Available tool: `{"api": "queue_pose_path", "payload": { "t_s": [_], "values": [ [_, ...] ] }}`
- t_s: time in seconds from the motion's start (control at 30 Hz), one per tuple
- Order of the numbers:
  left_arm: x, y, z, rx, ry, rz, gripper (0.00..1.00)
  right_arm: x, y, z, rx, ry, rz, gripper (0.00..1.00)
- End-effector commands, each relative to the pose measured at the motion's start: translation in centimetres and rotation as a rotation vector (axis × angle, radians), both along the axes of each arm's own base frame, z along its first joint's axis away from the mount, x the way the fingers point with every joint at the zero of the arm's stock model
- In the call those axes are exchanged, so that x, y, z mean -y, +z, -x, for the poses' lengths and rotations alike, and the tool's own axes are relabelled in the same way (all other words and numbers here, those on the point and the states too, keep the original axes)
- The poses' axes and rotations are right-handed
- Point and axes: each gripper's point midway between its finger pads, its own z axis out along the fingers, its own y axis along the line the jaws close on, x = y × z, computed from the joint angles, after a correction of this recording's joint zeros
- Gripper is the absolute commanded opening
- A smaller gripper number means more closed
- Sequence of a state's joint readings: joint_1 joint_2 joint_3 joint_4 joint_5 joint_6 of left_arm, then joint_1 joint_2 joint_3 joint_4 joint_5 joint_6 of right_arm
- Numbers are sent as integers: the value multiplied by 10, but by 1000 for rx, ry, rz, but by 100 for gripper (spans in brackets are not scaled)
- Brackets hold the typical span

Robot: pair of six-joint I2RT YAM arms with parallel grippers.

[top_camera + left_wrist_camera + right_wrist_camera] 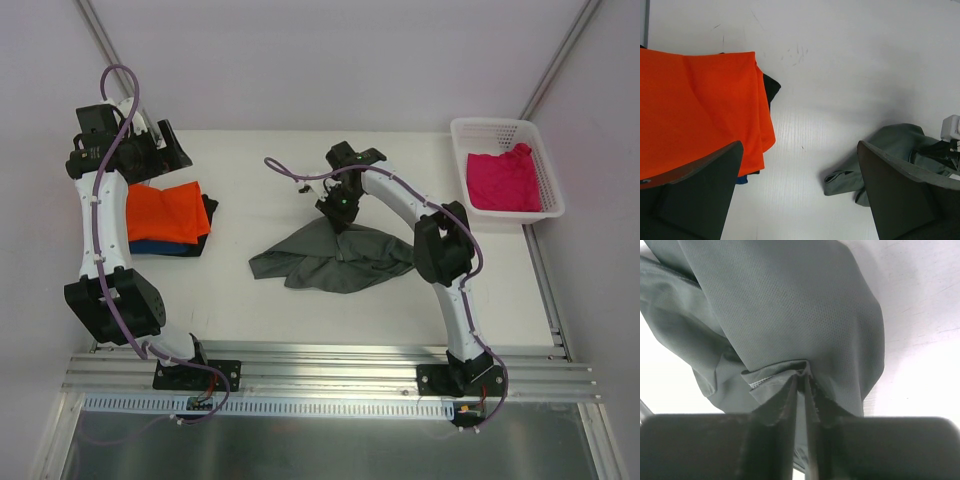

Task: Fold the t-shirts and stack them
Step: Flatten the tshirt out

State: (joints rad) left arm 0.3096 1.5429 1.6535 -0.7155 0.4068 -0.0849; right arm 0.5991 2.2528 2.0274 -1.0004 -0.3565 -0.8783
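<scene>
Across the middle of the table (300,160), the dark grey t-shirt (330,262) lay crumpled, not yet folded. At nine o'clock the folded orange t-shirt (165,212) sat atop a blue t-shirt (160,247). At two o'clock the pink t-shirt (503,180) filled the basket (500,124). The left gripper (799,150) hung spread wide and empty above the stack at ten o'clock. The right gripper (803,382) was pinched on a bunched hem at the grey shirt's twelve o'clock edge. That bite looked thin and took in several layers. A lift could slip the cloth free, or drag it up twisted so it would not spread flat.
</scene>
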Motion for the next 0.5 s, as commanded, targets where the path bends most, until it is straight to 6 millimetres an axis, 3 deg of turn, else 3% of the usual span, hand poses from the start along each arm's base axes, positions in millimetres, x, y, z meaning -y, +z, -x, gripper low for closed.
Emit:
{"api": "queue_pose_path", "payload": {
  "t_s": [0.0,0.07,0.2,0.33,0.37,0.47],
  "values": [
    [-5,13,5,38,7,-35,99,-3,15,0,3,12,-33,8],
    [-5,14,5,39,5,-31,99,-3,19,-1,12,7,-38,1],
    [-1,10,4,32,-9,-14,99,-3,37,-8,59,-3,-60,0],
    [2,-1,5,9,-40,-3,99,-2,84,-16,157,-27,-109,1],
    [5,-12,8,-17,-51,8,98,0,107,-17,203,-32,-138,0],
    [14,-42,17,-101,-90,54,96,9,150,-20,306,-50,-176,1]
  ]
}}
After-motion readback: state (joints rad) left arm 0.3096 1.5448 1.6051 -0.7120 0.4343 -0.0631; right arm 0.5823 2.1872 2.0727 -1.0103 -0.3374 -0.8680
